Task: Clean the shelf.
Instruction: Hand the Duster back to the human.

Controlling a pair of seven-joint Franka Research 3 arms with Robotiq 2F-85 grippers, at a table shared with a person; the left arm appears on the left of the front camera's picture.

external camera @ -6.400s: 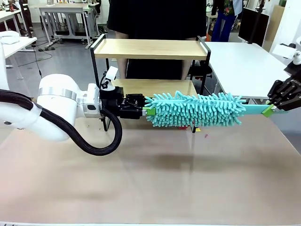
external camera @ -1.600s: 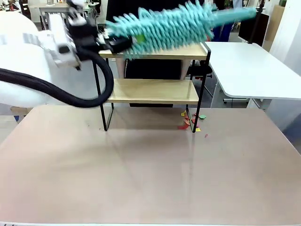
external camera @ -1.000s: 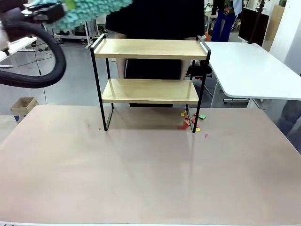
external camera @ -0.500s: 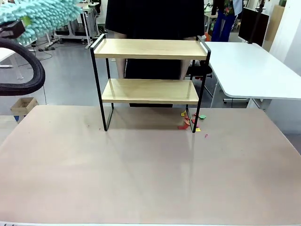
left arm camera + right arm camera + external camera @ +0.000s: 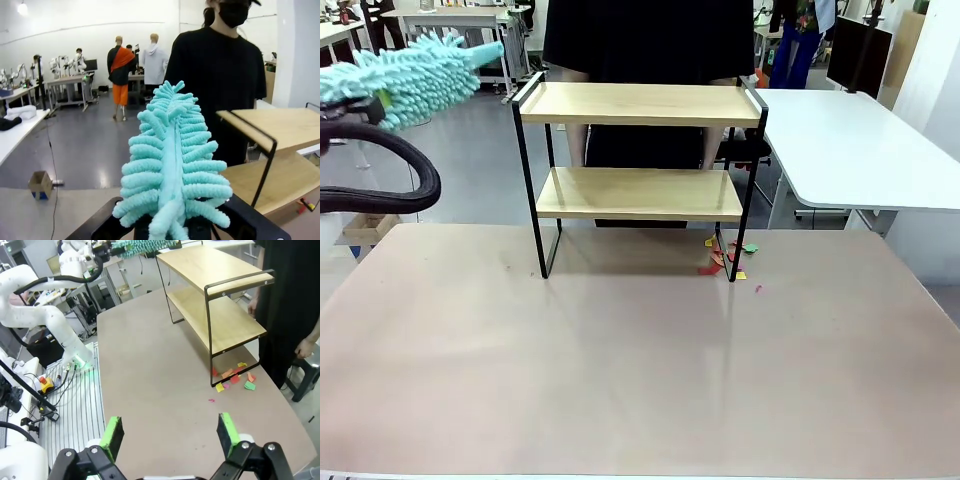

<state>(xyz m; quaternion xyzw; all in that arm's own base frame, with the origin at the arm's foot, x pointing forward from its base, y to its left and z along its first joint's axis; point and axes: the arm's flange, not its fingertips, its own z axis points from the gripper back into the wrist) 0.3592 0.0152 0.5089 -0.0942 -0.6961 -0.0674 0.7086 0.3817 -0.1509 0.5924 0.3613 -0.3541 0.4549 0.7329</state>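
- Looking across the tabletop (image 5: 620, 380) from the front, we see the shelf (image 5: 638, 170) standing at its far edge, upright on its four black legs, with two light wooden boards one above the other.
- We see nothing lying on either board.
- Beside the shelf's right front leg we find a small scatter of coloured paper scraps (image 5: 725, 260) on the tabletop, red, yellow and green, with one pink bit a little nearer to us.
- A person in black (image 5: 650, 40) stands just behind the shelf.
- At the upper left of the front view we see a fluffy teal duster (image 5: 405, 75) held up in the air, well apart from the shelf and off to its left, its tip pointing toward the shelf's top board.
- In the left wrist view the left tool (image 5: 172, 227) is clamped tight on the duster's fluffy end, and the duster rises straight up from between its black fingers; the shelf's corner sits to the right of it.
- In the right wrist view the right tool (image 5: 170, 432) stands wide with its green pads (image 5: 112, 435) far apart and nothing between them.
- That tool hangs high over the tabletop, with the shelf and the scraps well ahead of it.
- A thick black cable (image 5: 390, 175) loops down from the left arm at the left edge of the front view.
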